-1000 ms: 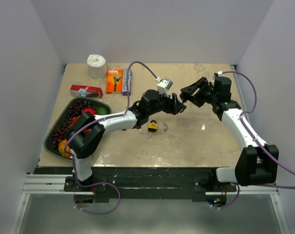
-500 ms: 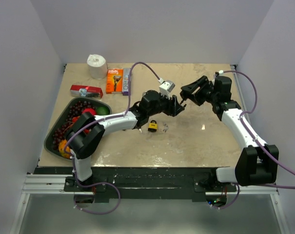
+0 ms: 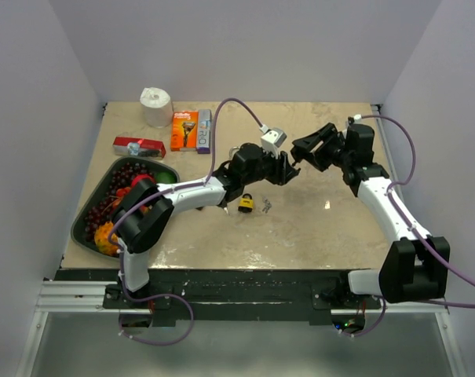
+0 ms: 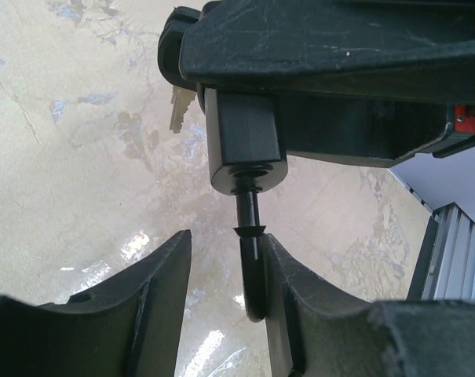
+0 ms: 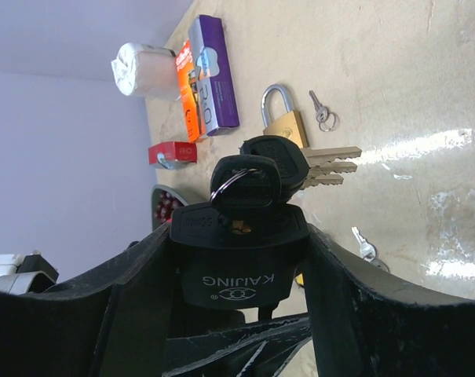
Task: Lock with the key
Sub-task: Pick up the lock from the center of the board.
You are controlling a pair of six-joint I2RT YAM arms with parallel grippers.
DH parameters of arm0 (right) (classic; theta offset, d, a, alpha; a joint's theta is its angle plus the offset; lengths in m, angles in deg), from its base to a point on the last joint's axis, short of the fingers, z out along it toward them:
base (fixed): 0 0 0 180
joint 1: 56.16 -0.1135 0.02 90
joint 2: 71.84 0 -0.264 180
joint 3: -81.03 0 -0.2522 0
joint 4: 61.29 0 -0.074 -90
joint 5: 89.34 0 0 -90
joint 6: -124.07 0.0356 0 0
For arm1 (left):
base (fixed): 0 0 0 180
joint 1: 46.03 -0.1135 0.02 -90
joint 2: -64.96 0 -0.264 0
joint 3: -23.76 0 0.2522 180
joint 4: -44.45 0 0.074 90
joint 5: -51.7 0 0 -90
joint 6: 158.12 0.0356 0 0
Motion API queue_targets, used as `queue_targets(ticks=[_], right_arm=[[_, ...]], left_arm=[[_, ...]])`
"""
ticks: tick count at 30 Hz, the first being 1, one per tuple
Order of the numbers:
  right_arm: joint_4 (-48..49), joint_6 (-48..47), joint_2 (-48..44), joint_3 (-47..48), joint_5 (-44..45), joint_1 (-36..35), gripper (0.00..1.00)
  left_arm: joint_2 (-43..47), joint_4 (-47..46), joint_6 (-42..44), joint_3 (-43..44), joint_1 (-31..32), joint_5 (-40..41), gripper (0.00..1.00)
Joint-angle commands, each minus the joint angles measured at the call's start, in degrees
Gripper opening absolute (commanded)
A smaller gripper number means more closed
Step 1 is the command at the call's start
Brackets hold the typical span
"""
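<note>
My right gripper is shut on a black padlock marked KAIJING, held above the table. A black-headed key sits in its keyhole, with more keys hanging from the ring. My left gripper meets it from the left. In the left wrist view the padlock body hangs in front of me. Its black shackle sits between my parted fingers, against the right one. The left gripper is open.
A yellow padlock and small keys lie on the table below the grippers. A brass padlock lies near them. A fruit tray, toilet roll, orange box, purple box and red pack stand at the left.
My left wrist has moved only slightly. The right gripper has held the padlock almost still.
</note>
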Motion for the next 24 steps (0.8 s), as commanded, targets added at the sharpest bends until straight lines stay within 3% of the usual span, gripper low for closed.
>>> queue_targets(ticks=[1,9,12,13,18,24], right_arm=[[5.16,2.05,-4.11,0.40,-0.17,-0.39,0.00],[4.90,1.96,-4.90,0.05,0.36,-0.39,0.00],[4.64,1.87,-5.17,-0.30,0.36,-0.39,0.00],[4.46,1.78,-5.26,-0.56,0.36,-0.39,0.00],[2.97,0.12,-5.52,-0.74,0.89,-0.39,0.01],[-0.90,-3.84,-6.66,-0.22,2.73,0.40,0.68]], left_arm=[[-1.36,0.14,0.91,3.08,0.55,2.20,0.43],[-2.15,1.82,1.26,3.87,0.90,2.72,0.39],[-2.06,1.64,1.70,4.05,0.99,3.17,0.20],[-2.06,1.47,1.87,4.22,0.99,3.08,0.02],[-0.13,-1.25,4.93,2.55,0.90,0.89,0.00],[4.44,-2.84,11.18,-0.96,0.73,-2.45,0.00]])
